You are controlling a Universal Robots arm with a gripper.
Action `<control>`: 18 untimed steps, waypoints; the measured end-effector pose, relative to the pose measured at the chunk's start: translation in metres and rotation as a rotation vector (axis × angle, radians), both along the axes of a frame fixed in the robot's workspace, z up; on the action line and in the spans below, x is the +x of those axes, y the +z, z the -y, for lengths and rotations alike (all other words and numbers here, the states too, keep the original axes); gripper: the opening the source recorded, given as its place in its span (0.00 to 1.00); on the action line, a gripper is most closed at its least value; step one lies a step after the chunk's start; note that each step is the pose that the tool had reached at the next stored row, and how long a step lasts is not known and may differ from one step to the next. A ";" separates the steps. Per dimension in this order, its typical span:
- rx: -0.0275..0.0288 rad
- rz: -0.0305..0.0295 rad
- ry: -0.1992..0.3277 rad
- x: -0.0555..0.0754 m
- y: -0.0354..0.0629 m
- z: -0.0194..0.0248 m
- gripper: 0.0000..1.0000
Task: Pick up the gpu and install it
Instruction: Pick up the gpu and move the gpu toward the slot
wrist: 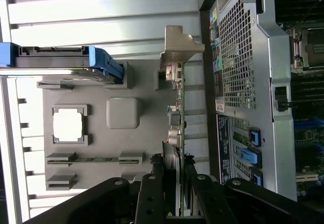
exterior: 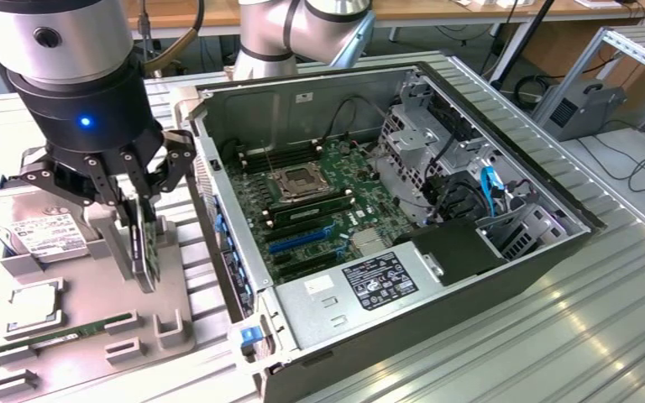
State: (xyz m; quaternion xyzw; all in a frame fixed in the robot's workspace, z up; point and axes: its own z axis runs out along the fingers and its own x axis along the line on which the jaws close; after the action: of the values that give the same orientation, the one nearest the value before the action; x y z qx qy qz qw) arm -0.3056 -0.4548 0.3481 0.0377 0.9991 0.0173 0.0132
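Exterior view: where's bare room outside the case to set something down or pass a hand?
Freest: the ribbed table on the exterior view's right of the computer case. Crowded: the fixture tray, with hard drive, CPU, RAM stick and the gpu gripped by the end effector; the tray-to-case gap is narrow.

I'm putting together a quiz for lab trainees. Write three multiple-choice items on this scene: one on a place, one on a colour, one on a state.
1. Where is the gpu?
A) inside the computer case
B) on edge over the grey tray
C) flat on the floor

2. The hard drive frame is:
A) red
B) yellow
C) blue

3. The fingers are:
A) closed on the gpu
B) spread, touching nothing
C) closed on the RAM stick

Answers: B, the card stands at the tray, outside the case; C, blue plastic shows at the drive's end; A, they press the card's two faces.
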 end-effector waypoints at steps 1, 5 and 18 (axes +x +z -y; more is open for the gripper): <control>0.0000 0.0000 0.000 0.000 0.0004 0.0000 0.26; 0.0000 0.0000 0.000 0.000 0.0019 0.0000 0.26; 0.0000 0.0000 0.000 0.000 0.0061 0.0000 0.26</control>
State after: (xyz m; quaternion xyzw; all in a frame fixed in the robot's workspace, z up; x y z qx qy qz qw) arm -0.3057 -0.4548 0.3542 0.0377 0.9991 0.0173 0.0132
